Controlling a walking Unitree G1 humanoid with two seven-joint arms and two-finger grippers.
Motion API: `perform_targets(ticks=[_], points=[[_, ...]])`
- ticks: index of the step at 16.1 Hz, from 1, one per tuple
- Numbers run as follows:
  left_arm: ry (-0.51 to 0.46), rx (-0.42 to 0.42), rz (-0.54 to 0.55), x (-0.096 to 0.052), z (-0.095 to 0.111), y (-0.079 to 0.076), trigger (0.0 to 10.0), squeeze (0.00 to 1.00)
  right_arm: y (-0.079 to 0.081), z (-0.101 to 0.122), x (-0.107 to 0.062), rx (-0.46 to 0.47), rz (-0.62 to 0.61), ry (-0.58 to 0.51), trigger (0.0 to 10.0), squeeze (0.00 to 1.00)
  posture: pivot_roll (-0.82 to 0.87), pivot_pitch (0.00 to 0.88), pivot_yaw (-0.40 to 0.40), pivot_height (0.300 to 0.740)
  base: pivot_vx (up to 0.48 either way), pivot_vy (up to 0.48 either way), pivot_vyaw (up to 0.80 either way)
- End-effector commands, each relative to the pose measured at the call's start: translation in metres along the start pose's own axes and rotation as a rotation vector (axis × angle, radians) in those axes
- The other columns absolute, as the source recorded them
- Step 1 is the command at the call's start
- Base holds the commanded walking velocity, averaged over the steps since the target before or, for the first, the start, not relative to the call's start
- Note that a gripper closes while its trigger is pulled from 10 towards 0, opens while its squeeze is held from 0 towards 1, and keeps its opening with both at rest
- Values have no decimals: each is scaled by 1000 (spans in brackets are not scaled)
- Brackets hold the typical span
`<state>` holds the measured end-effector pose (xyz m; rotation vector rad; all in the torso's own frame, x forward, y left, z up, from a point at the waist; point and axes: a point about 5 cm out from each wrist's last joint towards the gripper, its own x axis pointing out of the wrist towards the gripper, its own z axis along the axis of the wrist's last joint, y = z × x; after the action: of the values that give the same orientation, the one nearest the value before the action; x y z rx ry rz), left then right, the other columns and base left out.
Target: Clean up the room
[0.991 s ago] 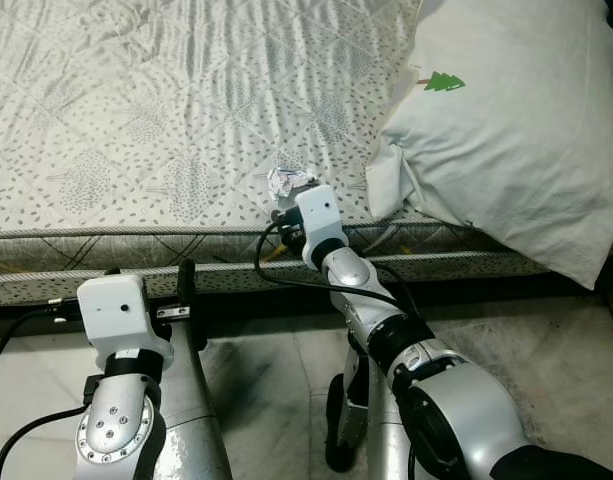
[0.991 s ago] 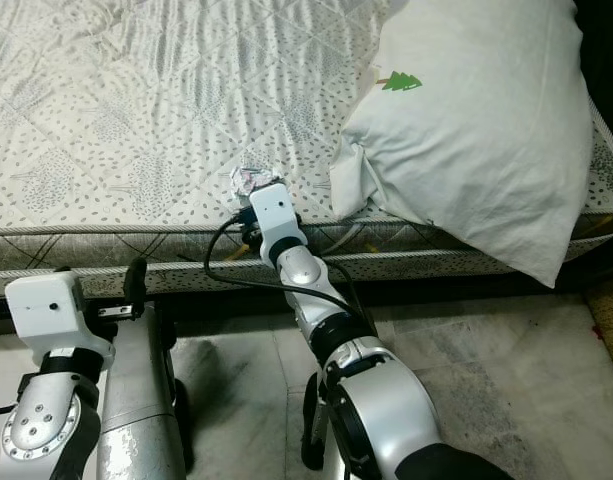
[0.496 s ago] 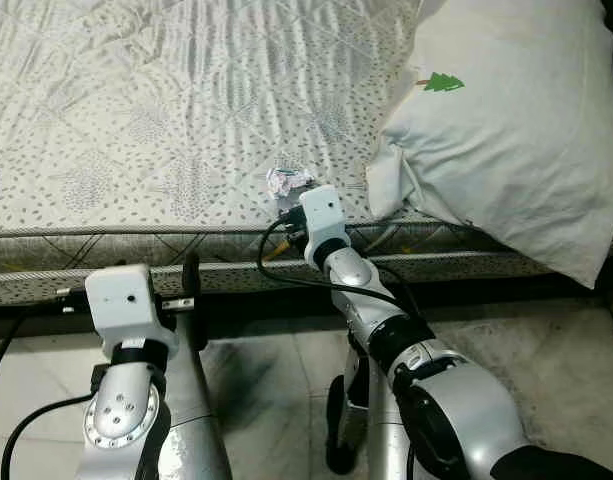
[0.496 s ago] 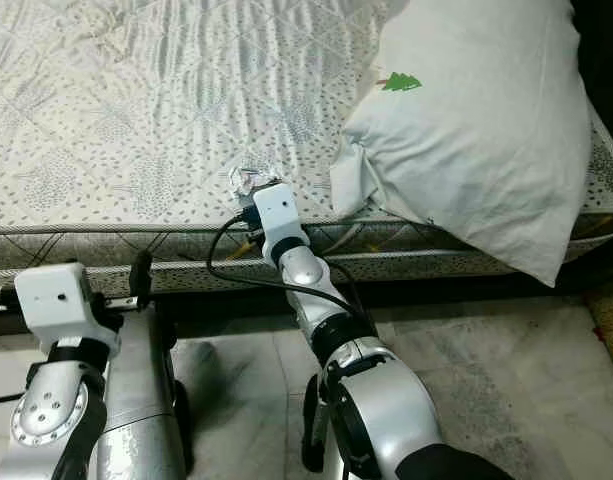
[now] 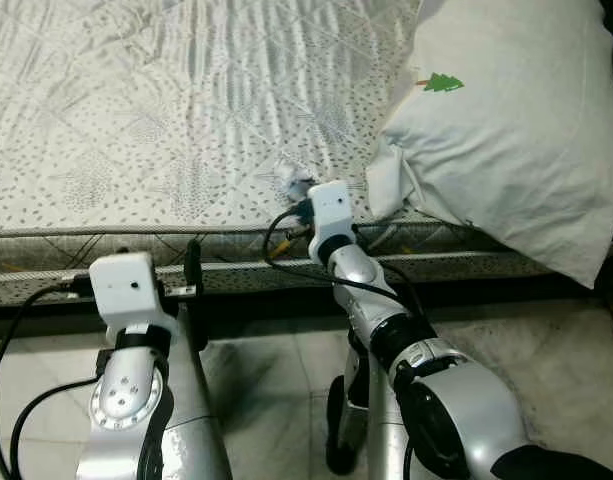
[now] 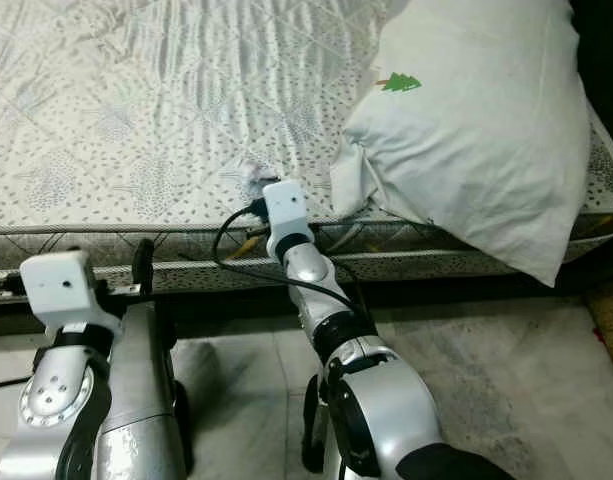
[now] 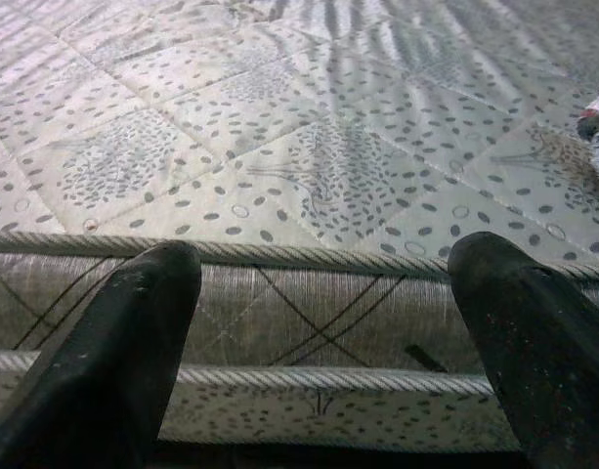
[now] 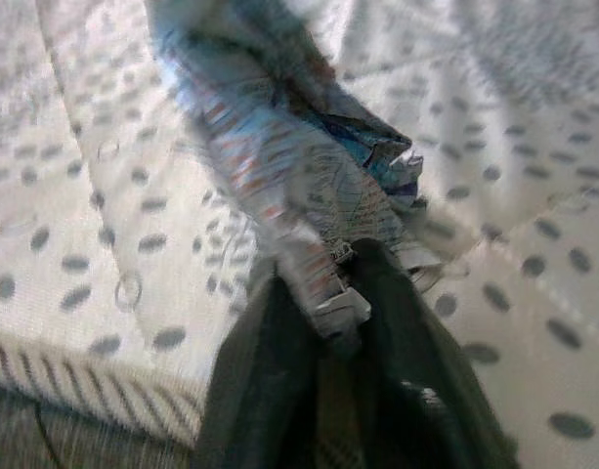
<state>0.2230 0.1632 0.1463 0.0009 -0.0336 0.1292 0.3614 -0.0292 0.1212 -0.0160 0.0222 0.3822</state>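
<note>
Right tool (image 8: 333, 313): fingers nearly closed, pinching the near edge of a crumpled wrapper (image 8: 279, 156), a scrap of silvery, blue-printed foil or paper. Wrist view shows the two black fingers (image 8: 265, 371) converging on a fold of the scrap, so the grip looks taken, though only on a corner; the bulk of the wrapper stands free beyond the tips, over the mattress (image 5: 166, 120). Judgement: hold is thin and the scrap could slip out on lifting. Head views put the right wrist at the bed's near edge, arm stretched forward and up from the floor side, with the wrapper (image 5: 294, 180) just beyond it on the quilted top, close to the border. It counts as litter on a bare mattress, hence the target for tidying. Just to the right of it a large white pillow (image 5: 506, 130) with a small green tree print overhangs the mattress corner, near the wrapper but apart from it. Left tool (image 7: 328, 322): fingers spread wide, holding nothing, aimed at the mattress side panel and piped edge, arm low and apparently idle. Below: grey tiled floor (image 5: 546, 340).
</note>
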Motion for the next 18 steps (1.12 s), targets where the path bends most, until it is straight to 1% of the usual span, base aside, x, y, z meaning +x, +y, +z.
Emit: perform_targets(ticks=[1,2,3,4,5,8,9,10,11,13,14,15,16,17,18], points=[[13,-5,-15,1,-5,-1,10000,0,3,8,3,27,1,-41,0,0,173,173,-64,487,0,0,0],[9,-9,-30,6,-5,-3,10000,0,-5,11,2,25,-20,-59,0,0,160,154,-53,487,0,0,0],[-5,-8,-52,15,-4,-6,10000,0,-15,15,3,26,-45,-79,0,0,146,132,-37,487,0,0,0],[-10,-11,-58,19,-4,-8,10000,0,-19,17,2,21,-55,-86,0,0,143,125,-34,487,0,0,0],[-24,-13,-69,26,-2,-9,10000,0,-27,20,2,18,-73,-104,0,0,127,98,-20,487,0,0,0],[-61,-20,-98,45,1,-15,10000,0,-56,28,-5,14,-147,-168,0,0,95,26,1,487,0,0,0],[-65,-22,-100,48,0,-15,10000,0,-59,29,-6,14,-153,-173,0,0,90,13,4,487,0,0,0],[-74,-32,-105,52,0,-16,10000,0,-69,30,-12,12,-177,-205,0,0,71,0,14,487,0,0,0],[-82,-28,-108,51,-4,-15,10000,0,-78,25,-25,7,-196,-234,0,0,46,0,30,487,0,0,0],[-70,-43,-75,52,-10,-10,10000,0,-86,18,-44,23,-215,-256,157,0,22,0,42,487,0,0,0],[-74,-44,-63,54,-10,-6,10000,0,-93,13,-57,4,-259,-257,10000,0,18,0,45,487,0,0,0],[-82,-28,-66,55,-11,-4,10000,0,-99,8,-72,-1,-292,-256,10000,0,-1,0,53,487,0,0,0],[-78,-9,-84,55,-13,-3,10000,0,-104,4,-86,-29,-329,-248,10000,0,-15,0,59,487,0,0,0],[-68,-2,-118,52,-17,-2,10000,0,-109,-3,-100,-106,-360,-201,10000,0,-27,0,59,487,0,0,0],[-61,24,-120,48,-19,0,10000,0,-111,-6,-109,-149,-357,-196,10000,0,-30,0,58,487,0,0,0]])
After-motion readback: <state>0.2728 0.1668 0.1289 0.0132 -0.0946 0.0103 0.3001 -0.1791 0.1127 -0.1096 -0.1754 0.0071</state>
